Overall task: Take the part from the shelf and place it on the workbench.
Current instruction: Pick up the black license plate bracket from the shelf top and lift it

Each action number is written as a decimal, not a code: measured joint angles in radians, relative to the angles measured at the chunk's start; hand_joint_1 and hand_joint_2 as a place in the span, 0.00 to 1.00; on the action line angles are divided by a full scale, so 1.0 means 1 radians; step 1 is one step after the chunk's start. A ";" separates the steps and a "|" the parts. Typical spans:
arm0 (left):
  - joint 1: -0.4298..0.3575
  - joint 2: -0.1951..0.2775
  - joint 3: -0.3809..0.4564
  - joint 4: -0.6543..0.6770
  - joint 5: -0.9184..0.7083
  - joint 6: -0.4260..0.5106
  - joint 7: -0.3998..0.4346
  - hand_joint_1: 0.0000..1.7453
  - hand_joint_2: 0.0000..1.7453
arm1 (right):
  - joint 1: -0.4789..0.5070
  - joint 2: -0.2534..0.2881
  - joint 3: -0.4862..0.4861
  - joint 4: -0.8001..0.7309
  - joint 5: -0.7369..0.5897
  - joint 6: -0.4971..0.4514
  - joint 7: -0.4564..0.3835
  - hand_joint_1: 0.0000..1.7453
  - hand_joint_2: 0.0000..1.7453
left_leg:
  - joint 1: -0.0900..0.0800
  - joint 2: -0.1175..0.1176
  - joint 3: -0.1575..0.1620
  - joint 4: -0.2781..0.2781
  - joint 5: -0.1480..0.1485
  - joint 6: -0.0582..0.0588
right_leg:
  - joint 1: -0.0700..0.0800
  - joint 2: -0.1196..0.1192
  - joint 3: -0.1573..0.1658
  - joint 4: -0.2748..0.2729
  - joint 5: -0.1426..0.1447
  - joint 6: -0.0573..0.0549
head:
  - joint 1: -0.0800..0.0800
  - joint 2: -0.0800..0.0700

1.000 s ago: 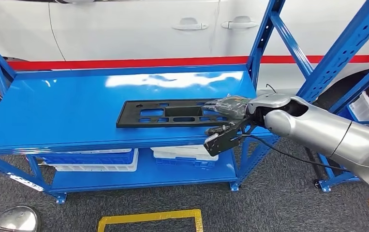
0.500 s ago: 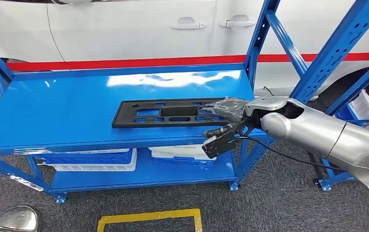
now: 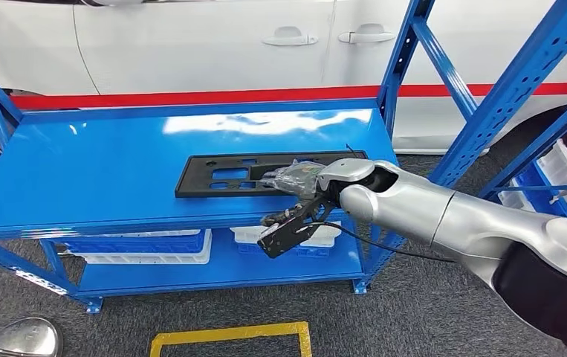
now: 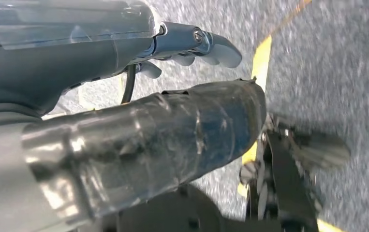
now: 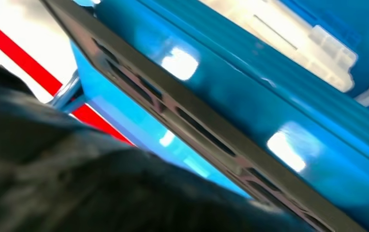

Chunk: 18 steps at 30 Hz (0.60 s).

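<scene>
With our right hand (image 3: pixel 295 178) clamped over the middle of the black plastic frame part (image 3: pixel 235 173) lying flat on the blue shelf (image 3: pixel 94 171), we risk it pivoting, dragging or slipping free, since the unsupported ends overhang our one-sided grasp.

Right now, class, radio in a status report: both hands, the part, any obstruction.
Right hand over the black part's middle, grasp not confirmed. Left hand hanging over the floor, holding nothing. Part flat on the blue shelf. Nothing blocking.
</scene>
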 joint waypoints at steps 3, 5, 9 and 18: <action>0.000 0.001 0.000 0.000 0.000 0.001 0.004 0.00 0.00 | 0.001 0.004 0.000 0.010 0.000 0.008 -0.001 0.00 0.00 | 0.005 0.002 0.001 -0.005 0.004 0.013 | -0.006 0.000 -0.054 0.121 -0.074 0.016 | 0.001 0.000; 0.000 0.001 0.000 0.000 0.000 0.001 0.004 0.00 0.00 | 0.005 0.005 0.000 0.016 0.000 0.014 -0.002 0.00 0.00 | 0.004 0.002 0.001 -0.005 0.003 0.016 | -0.008 -0.001 -0.115 0.247 -0.123 0.022 | 0.001 0.000; 0.000 0.001 0.000 0.000 0.000 0.000 0.004 0.00 0.00 | 0.007 0.006 0.000 0.022 0.000 0.016 -0.002 0.00 0.00 | 0.004 -0.001 0.006 -0.004 0.001 0.014 | -0.007 -0.001 -0.065 0.134 -0.032 0.010 | 0.001 0.000; 0.000 -0.001 0.000 0.000 -0.002 -0.002 0.001 0.00 0.00 | -0.003 0.017 0.000 0.029 0.000 0.023 -0.001 0.00 0.00 | 0.002 0.000 -0.036 0.090 -0.063 -0.020 | -0.006 -0.004 0.014 -0.037 0.023 -0.029 | 0.000 0.000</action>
